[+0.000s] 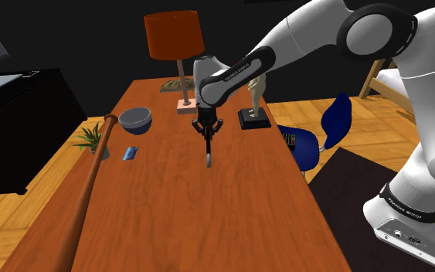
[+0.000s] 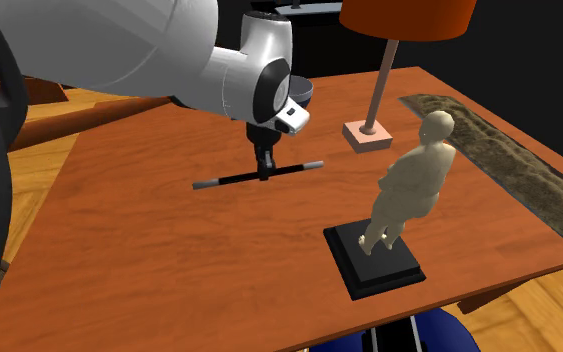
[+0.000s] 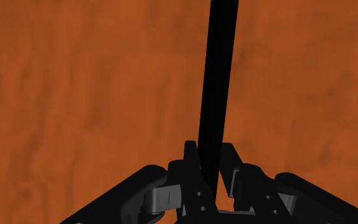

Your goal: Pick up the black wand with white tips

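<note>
A thin black wand [image 2: 231, 180] with pale grey tips lies level over the brown wooden table [image 2: 149, 260], and my gripper [image 2: 264, 172] is shut on its middle. From the shoulder view the wand [image 1: 208, 151] points toward the camera out of the gripper [image 1: 206, 133], one grey tip nearest. In the wrist view the wand's black shaft [image 3: 217, 89] runs out from between the two fingers [image 3: 193, 162], which clasp it. Whether the wand touches the table I cannot tell.
A beige statue [image 2: 409, 190] on a black base stands close by, beside a lamp [image 1: 174, 35] with an orange shade. A grey bowl [image 1: 135, 118], a blue card [image 1: 130, 152], a small plant [image 1: 92, 137] and a long wooden bat [image 1: 88, 185] line the table's other side. A blue chair [image 1: 324, 127] stands by the table.
</note>
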Robot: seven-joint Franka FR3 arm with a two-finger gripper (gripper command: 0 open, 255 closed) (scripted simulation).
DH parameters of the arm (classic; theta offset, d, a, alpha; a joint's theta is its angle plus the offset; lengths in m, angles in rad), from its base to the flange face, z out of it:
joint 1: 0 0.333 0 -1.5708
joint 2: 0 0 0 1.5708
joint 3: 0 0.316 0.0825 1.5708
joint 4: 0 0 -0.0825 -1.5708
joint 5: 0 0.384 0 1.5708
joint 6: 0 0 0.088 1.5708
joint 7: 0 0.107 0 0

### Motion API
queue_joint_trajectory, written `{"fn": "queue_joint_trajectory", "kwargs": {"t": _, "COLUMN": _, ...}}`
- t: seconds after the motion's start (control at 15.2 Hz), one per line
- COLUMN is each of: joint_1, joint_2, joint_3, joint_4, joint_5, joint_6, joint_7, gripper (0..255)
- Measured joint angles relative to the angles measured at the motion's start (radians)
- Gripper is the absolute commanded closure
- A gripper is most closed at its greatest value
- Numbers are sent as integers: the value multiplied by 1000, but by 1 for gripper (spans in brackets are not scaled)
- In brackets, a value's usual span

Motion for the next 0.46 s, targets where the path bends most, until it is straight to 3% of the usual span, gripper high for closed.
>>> {"fn": "queue_joint_trajectory", "kwargs": {"t": 0.46, "joint_1": -5, "joint_2": -50, "joint_3": 9, "joint_4": 12, "joint_5": 11, "joint_6": -61, "joint_7": -1, "gripper": 255}}
